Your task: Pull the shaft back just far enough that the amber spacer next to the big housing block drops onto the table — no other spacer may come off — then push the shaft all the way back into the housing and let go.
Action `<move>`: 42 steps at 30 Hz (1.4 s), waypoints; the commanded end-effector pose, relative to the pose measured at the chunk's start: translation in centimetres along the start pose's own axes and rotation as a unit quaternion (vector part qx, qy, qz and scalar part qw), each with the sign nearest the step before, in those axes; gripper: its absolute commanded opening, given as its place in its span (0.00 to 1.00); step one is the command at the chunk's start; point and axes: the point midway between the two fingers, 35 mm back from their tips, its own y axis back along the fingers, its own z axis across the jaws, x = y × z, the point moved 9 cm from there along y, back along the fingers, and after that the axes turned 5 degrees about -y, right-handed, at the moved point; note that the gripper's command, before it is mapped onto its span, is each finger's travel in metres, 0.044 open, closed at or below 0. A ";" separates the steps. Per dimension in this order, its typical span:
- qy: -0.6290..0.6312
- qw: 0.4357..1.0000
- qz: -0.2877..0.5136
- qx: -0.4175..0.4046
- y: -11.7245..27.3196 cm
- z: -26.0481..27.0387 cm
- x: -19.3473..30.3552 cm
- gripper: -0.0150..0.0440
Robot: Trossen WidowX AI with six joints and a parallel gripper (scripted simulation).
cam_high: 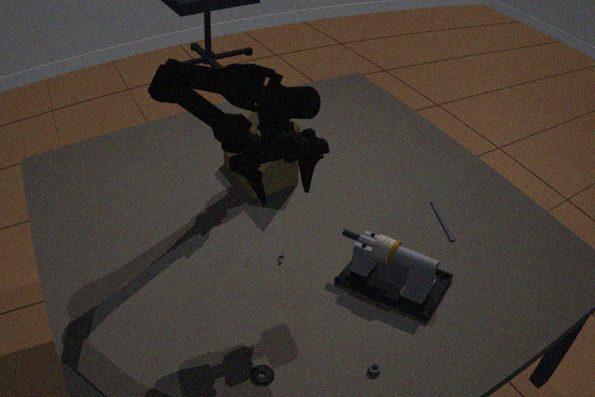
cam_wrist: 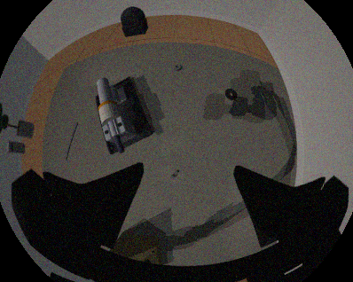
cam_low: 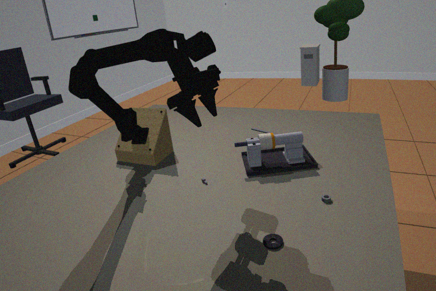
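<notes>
The amber spacer is still around the shaft line, against the big grey housing. Pale spacers sit beside it, on the side toward the slotted support. The shaft's dark end sticks out beyond that support. My gripper is open and empty, high above the table and well short of the shaft end. How deep the shaft sits inside the housing is hidden.
The fixture stands on a dark base. A thin rod lies behind it. A dark ring, a nut and a small clip lie on the table.
</notes>
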 end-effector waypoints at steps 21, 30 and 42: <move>0.228 0.953 0.191 -0.050 -11.4 14.7 -2.0 1.00; 0.228 0.953 0.191 -0.050 -11.4 14.6 -1.9 1.00; 0.228 0.953 0.191 -0.050 -11.4 14.6 -1.9 1.00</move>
